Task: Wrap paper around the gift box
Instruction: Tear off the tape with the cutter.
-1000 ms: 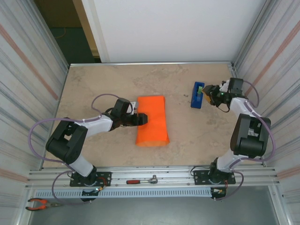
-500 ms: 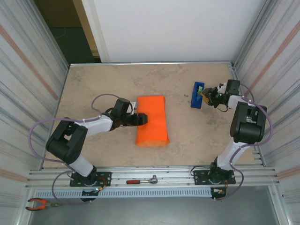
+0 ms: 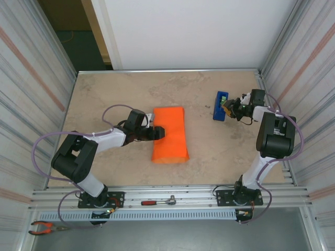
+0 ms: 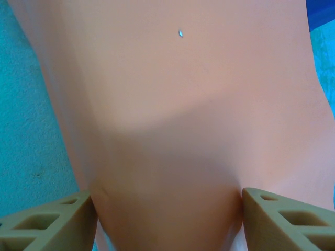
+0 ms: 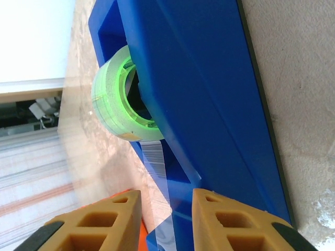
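My right arm (image 3: 275, 138) has folded in on itself, its big elbow block sliding along the table's (image 3: 131, 94) right edge toward the far corner. That has nudged the right gripper (image 3: 228, 106) slightly closer against the blue tape dispenser (image 3: 219, 111).

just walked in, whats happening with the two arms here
The left gripper is at the folded orange paper in the middle of the table, its fingers pressed against either side of the bundle. The right gripper is at the blue tape dispenser, jaws a little apart around the loose tape strip, apparently about to pull a piece off.
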